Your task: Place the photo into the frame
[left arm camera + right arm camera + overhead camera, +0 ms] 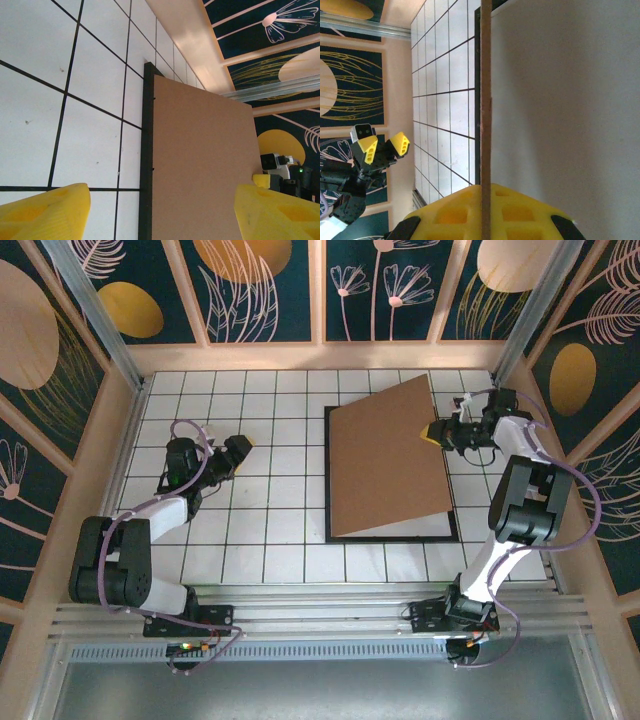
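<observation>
On the white-tiled desk [270, 500], right of centre, the frame [400, 538] lies flat under a tilted backing board [385, 455].
From above we cannot see what sits inside the frame. The brown board covers it, its left edge down along the frame and its right edge raised, leaving thin black strips at the left and near sides. The right gripper [437, 430] pinches that raised edge. Its wrist camera shows the board edge-on between yellow fingers [520, 210] cut off at the bottom, beside a pale surface we cannot identify. The left gripper [238, 448] hangs well apart from the frame, its fingers [45, 212] spread wide. Its camera shows the frame's black left rail. Dark blue floral panels [270, 290] wall the cell.
</observation>
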